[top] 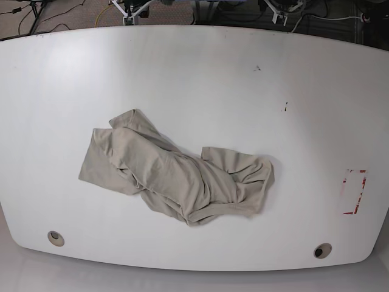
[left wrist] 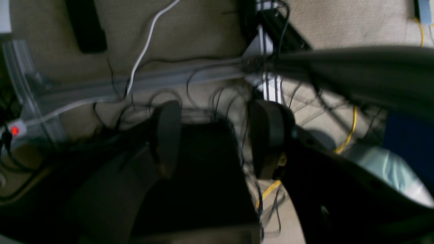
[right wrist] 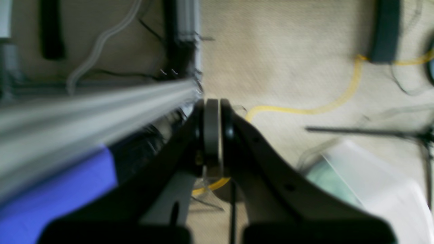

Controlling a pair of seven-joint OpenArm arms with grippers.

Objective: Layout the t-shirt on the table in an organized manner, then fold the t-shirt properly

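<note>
The beige-grey t-shirt (top: 176, 173) lies crumpled and bunched in the middle of the white table (top: 200, 79), stretched from left to lower right, with folds lying over one another. Only the tips of both arms show at the top edge of the base view. In the left wrist view my left gripper (left wrist: 217, 135) is open, with nothing between its dark fingers (left wrist: 168, 135), and it hangs over carpet and cables off the table. In the right wrist view my right gripper (right wrist: 212, 135) is shut with its pads pressed together, empty, also over the floor. Neither wrist view shows the t-shirt.
Two grey grommet holes (top: 56, 238) (top: 322, 250) sit near the table's front edge. A red-outlined mark (top: 354, 191) is at the right. An aluminium frame bar (right wrist: 95, 108), a yellow cable (right wrist: 305, 110) and a clear plastic bin (right wrist: 366, 176) lie below the right gripper.
</note>
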